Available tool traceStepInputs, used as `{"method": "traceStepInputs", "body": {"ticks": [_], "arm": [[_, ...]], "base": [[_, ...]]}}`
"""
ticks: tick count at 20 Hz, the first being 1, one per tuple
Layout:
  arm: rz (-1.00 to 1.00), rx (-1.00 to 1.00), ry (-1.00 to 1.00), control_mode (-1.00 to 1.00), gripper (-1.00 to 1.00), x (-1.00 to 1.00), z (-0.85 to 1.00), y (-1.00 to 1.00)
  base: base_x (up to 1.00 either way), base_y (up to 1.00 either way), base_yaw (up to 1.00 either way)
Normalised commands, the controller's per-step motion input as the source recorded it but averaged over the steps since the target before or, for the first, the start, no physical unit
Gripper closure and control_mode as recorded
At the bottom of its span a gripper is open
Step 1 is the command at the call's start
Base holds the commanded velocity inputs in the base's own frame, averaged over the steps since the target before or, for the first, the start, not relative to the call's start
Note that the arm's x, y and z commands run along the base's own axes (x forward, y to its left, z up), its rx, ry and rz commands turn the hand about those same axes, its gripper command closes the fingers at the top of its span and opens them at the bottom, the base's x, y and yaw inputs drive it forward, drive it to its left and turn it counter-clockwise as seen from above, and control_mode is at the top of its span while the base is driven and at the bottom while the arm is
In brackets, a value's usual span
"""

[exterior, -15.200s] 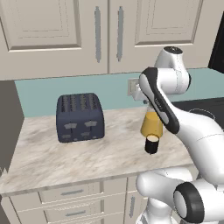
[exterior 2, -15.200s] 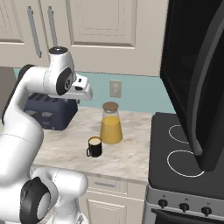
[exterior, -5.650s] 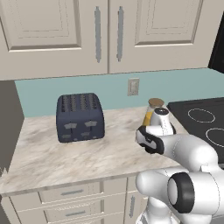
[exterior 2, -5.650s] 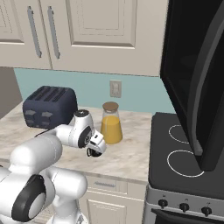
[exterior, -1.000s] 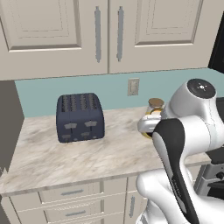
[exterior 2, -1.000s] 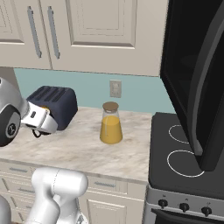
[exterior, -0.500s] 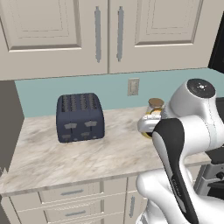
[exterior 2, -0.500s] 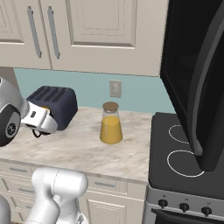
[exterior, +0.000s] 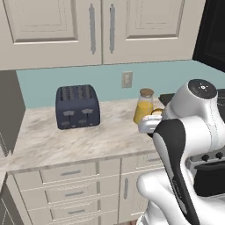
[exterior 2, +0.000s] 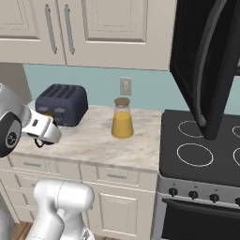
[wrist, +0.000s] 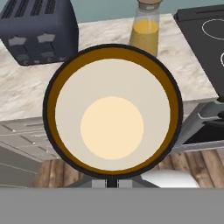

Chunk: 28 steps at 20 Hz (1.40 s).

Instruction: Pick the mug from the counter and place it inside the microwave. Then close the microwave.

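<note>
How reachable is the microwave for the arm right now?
Probably yes: the microwave door hangs open over the stovetop, and the mug is off the counter. The flask stands back on the counter, off to the side of the way.

Toaster [exterior: 78, 106] sits on the tabletop [exterior: 92, 143], left of the flask [exterior 2: 122, 118]; both stand near the back wall. Stovetop [exterior 2: 201, 146] adjoins the tabletop on the right. Microwave [exterior 2: 206, 61] door hangs open above the stovetop. Mug [wrist: 112, 117] is held up off the tabletop, in front of its edge, mouth facing the hand camera.

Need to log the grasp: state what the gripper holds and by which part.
The mug is in the gripper, lifted off the counter, mouth toward the hand camera. The exact contact point is hidden.
</note>
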Motion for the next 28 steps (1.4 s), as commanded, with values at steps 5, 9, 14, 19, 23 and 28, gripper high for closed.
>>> {"method": "traceStepInputs", "body": {"ticks": [5,9,14,19,23,28], "arm": [[0.0,0.0,0.0,1.0,1.0,0.0,0.0,0.0],[0.0,0.0,0.0,1.0,1.0,0.0,0.0,0.0],[0.0,0.0,0.0,1.0,1.0,0.0,0.0,0.0],[0.0,0.0,0.0,1.0,1.0,0.0,0.0,0.0],[0.0,0.0,0.0,1.0,1.0,0.0,0.0,0.0],[0.0,0.0,0.0,1.0,1.0,0.0,0.0,0.0]], "base": [[-0.48,0.0,-0.34],[-0.49,-0.01,-0.61],[-0.44,-0.35,-0.62],[-0.62,-0.92,-0.33],[-0.31,-0.82,-0.08],[0.08,-0.87,0.11]]}}
